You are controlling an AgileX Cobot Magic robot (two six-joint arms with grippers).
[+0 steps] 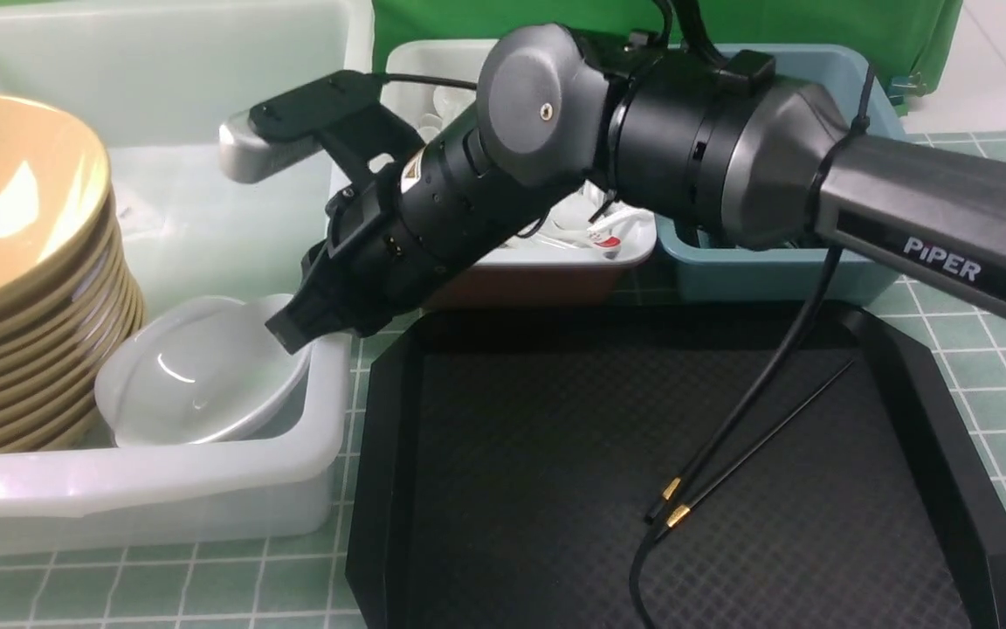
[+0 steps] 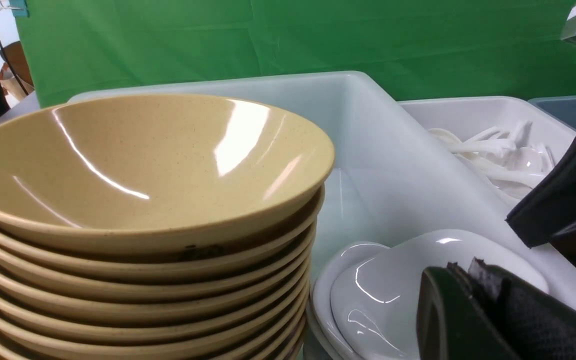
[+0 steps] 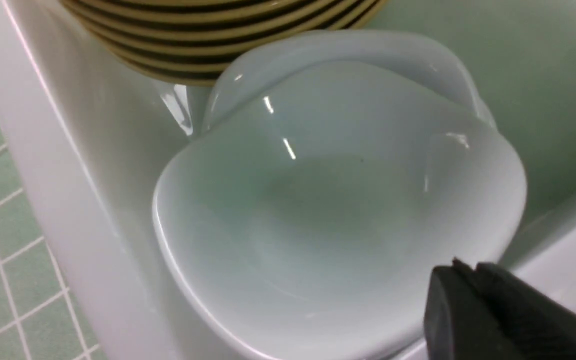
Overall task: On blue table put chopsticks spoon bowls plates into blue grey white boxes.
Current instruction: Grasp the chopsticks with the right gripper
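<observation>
Two black chopsticks (image 1: pixel 765 439) with gold bands lie on the black tray (image 1: pixel 555 454). Tan bowls (image 1: pixel 14 262) (image 2: pixel 133 165) stand stacked in the large translucent white box (image 1: pixel 162 489). Beside them are nested white plates (image 1: pixel 197 376) (image 2: pixel 383 290) (image 3: pixel 328 210). My right gripper (image 1: pixel 289 330) (image 3: pixel 460 267) reaches into that box and sits at the top plate's rim, its fingers nearly together with nothing between them. My left gripper (image 2: pixel 463 267) is shut and empty, just in front of the plates. White spoons (image 1: pixel 608 231) (image 2: pixel 498 155) lie in the white-and-brown box (image 1: pixel 520 284).
The slate-blue box (image 1: pixel 774 271) stands behind the tray on the green-tiled table (image 1: pixel 992 367). My right arm spans the tray's back edge and its black cable (image 1: pixel 782 358) hangs down onto the tray. A green curtain closes off the back.
</observation>
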